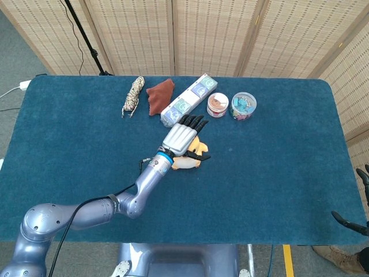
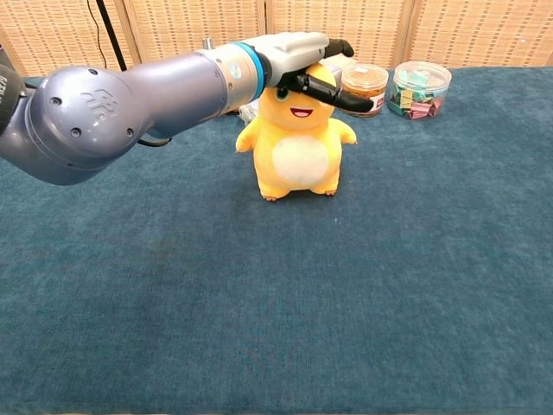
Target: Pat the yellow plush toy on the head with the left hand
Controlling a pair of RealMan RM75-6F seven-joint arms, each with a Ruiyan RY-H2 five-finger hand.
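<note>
Left hand (image 2: 298,54) lies flat on the head of the yellow plush toy (image 2: 298,147), fingers (image 1: 192,122) stretched out and apart, gripping nothing; the thumb crosses the toy's face. Toy stands upright on the blue surface (image 2: 346,303), directly under the fingers. Just past the fingertips: a flat box (image 1: 189,100). Beyond and to their right: a jar with an orange lid (image 2: 364,88), contents unclear, then a clear tub (image 2: 420,87) of mixed coloured small items. To the left of the fingers: a brown cloth (image 1: 159,94) and a rope bundle (image 1: 132,96). Right hand (image 1: 356,219) barely shows at the frame edge; its fingers are spread open.
</note>
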